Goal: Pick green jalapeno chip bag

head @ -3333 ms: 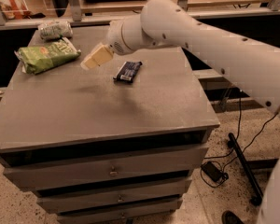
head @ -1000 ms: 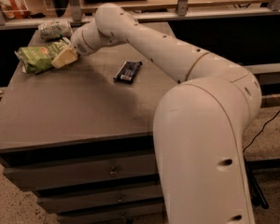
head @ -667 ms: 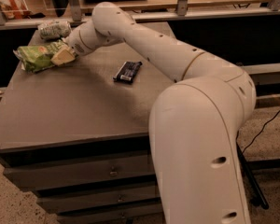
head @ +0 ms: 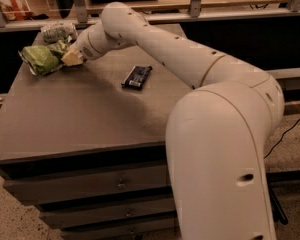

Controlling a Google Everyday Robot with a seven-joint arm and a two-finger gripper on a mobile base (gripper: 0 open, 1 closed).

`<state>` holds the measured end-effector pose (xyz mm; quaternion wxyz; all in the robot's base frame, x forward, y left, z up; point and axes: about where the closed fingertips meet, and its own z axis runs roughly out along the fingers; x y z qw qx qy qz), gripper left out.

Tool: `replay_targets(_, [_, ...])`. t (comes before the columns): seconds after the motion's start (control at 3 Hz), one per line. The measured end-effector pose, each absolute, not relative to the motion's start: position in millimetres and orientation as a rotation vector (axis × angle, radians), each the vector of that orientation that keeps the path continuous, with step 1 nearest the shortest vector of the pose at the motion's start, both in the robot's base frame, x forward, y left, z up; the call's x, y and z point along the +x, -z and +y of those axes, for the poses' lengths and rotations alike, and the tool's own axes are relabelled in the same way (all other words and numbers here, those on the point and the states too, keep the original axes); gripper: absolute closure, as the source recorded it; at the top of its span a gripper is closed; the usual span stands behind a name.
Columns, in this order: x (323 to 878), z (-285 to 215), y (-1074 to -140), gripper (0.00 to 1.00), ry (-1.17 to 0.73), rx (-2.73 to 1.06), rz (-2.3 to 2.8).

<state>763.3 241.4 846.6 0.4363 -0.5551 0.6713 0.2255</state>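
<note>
1. change of state. 3.3 s ago the claw (head: pixel 72 58) hung over the middle of the tabletop (head: pixel 80 119), near the dark wrapped bar (head: pixel 137 77) and well apart from the target. it has since travelled toward 10 o'clock and now sits at the 3 o'clock end of the green jalapeno chip bag (head: pixel 40 59), touching it.

2. target position. the bag lies at the far left corner of the tabletop, about 10 o'clock from the tabletop centre. it reads as more bunched than before, its end gathered up against the claw. the small grey-white bag (head: pixel 57 31) lies just beside it at 1 o'clock; the bar is well apart at 4 o'clock.

3. claw state. how far the claw is open cannot be told from this view, but it has hold of the bag by its gathered end.

4. meaning for the task. judgement: the approach is complete and the grasp is in hand. the bag is not yet raised clear of the tabletop, so the pick remains unfinished.
</note>
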Motion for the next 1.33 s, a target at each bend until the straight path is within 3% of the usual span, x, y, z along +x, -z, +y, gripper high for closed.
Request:
replay_targets(0.33, [757.5,214.1,-858.2,1.00,-0.537,-1.339,1.678])
replay_targets(1.33, [712.2,110.0,-923.9,1.00,-0.564,-1.309,1.606])
